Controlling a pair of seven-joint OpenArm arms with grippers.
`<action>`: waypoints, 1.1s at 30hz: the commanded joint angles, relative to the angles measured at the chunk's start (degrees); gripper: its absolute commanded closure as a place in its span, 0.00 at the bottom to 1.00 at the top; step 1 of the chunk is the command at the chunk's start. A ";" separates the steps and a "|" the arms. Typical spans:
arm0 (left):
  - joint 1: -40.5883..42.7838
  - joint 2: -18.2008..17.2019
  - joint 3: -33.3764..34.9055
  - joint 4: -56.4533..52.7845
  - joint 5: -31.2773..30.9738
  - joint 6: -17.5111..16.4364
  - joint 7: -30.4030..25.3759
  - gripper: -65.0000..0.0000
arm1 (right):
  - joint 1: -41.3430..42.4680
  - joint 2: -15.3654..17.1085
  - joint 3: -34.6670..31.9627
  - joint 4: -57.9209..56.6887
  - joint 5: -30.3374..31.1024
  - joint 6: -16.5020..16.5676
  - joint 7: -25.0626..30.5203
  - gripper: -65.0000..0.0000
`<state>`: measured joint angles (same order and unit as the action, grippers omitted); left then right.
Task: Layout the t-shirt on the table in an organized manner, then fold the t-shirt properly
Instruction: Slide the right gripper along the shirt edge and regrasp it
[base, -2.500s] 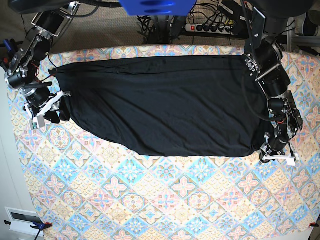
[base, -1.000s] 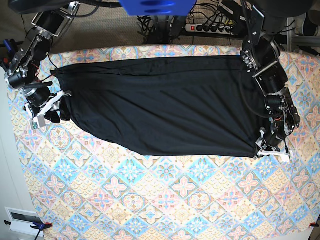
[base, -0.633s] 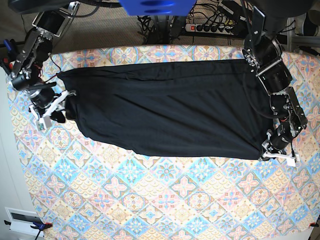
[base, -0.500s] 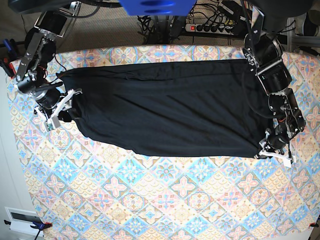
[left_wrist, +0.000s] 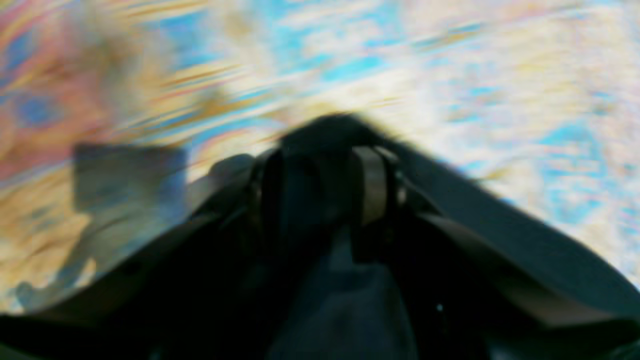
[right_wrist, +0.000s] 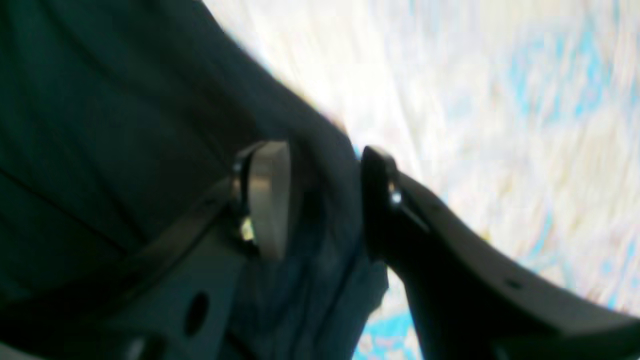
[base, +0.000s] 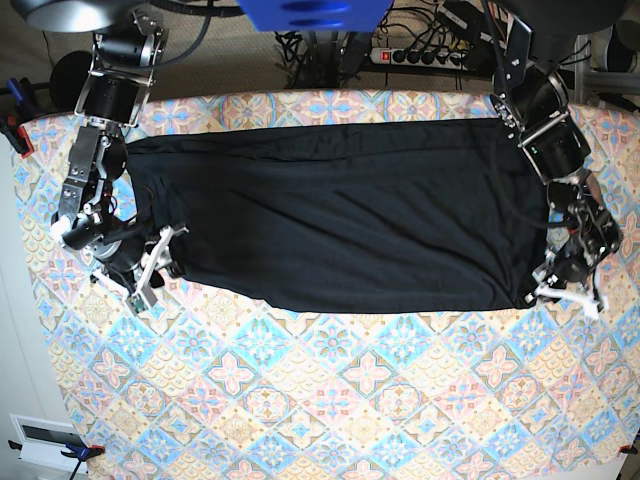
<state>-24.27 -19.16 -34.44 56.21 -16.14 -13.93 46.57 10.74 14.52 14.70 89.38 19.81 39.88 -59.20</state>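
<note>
The black t-shirt (base: 340, 210) lies spread as a wide band across the far half of the patterned table (base: 330, 400). My right gripper (base: 150, 278) sits at the shirt's near-left corner. In the right wrist view its fingers (right_wrist: 270, 200) stand apart over the t-shirt (right_wrist: 100, 100), so the right gripper (right_wrist: 322, 200) is part open. My left gripper (base: 565, 293) rests at the shirt's near-right corner. The blurred left wrist view shows the left gripper (left_wrist: 320, 185) with jaws apart and dark t-shirt (left_wrist: 345, 300) cloth lying in the gap.
A power strip with cables (base: 420, 50) lies on the floor behind the table. A blue part (base: 310, 12) hangs at the top centre. A white box (base: 45, 440) sits on the floor at the lower left, by a corner clamp (base: 80, 452).
My right gripper has swung from the table's left edge toward the front. The left gripper's jaws have parted at the near-right corner.
</note>
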 joint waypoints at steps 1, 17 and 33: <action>-1.53 -0.93 -0.51 1.16 -0.43 -0.44 -0.98 0.66 | 2.66 0.64 -0.76 0.33 1.86 0.12 3.16 0.65; 5.85 -1.46 4.41 0.89 -0.61 -0.62 -0.54 0.67 | 9.35 0.64 -5.34 -12.68 1.68 0.12 6.76 0.65; 5.85 -0.58 4.41 1.33 -8.34 -0.79 -0.46 1.00 | 10.49 1.87 -5.16 -14.44 1.68 0.12 8.43 0.65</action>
<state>-17.32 -18.90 -30.00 56.77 -24.01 -14.59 46.35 19.59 15.86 9.21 74.06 20.53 39.88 -52.05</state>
